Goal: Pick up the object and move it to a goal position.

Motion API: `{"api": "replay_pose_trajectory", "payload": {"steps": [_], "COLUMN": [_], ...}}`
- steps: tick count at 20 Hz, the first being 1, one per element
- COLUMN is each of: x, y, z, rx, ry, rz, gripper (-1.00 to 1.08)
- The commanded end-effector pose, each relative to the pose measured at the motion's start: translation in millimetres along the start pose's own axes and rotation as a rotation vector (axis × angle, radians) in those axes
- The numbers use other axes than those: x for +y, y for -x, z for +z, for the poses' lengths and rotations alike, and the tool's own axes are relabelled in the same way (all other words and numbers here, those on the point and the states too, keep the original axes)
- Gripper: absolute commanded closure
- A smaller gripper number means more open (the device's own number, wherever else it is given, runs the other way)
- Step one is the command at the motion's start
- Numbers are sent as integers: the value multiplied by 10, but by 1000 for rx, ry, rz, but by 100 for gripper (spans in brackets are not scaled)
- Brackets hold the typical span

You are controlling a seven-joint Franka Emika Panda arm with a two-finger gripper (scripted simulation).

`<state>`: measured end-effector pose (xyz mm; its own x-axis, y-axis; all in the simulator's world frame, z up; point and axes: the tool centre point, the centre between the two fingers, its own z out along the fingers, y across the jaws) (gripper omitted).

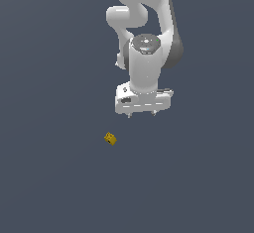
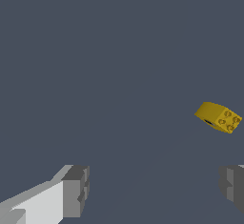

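The object is a tiny mustard-yellow cube point(image 1: 110, 138) with faint darker marks, lying on the flat dark grey surface. My white gripper point(image 1: 141, 114) hangs above and to the exterior view's right of it, clear of it. In the wrist view the cube point(image 2: 218, 117) lies off to one side, outside the gap between my fingers. Both grey fingertips point(image 2: 77, 190) show far apart with nothing between them. The gripper point(image 2: 155, 187) is open and empty.
The white arm point(image 1: 144, 24) rises behind the gripper toward the top of the exterior view. The plain dark grey surface point(image 1: 59, 177) fills both views. No other objects or goal marker show.
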<state>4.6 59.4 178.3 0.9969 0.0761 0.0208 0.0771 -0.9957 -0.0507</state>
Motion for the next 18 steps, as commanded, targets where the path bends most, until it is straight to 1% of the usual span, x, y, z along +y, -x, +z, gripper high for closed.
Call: {"api": "replay_pose_trajectory", "payload": {"steps": [1,8,18], "x": [41,207,538], "y": [-17,-88,-204], "z": [28,146,384], "rx": [-1,-4,-14], "ry": [3,12,26], "rz": [-28,-150,-386], "gripper": [-92,-92,-92]}}
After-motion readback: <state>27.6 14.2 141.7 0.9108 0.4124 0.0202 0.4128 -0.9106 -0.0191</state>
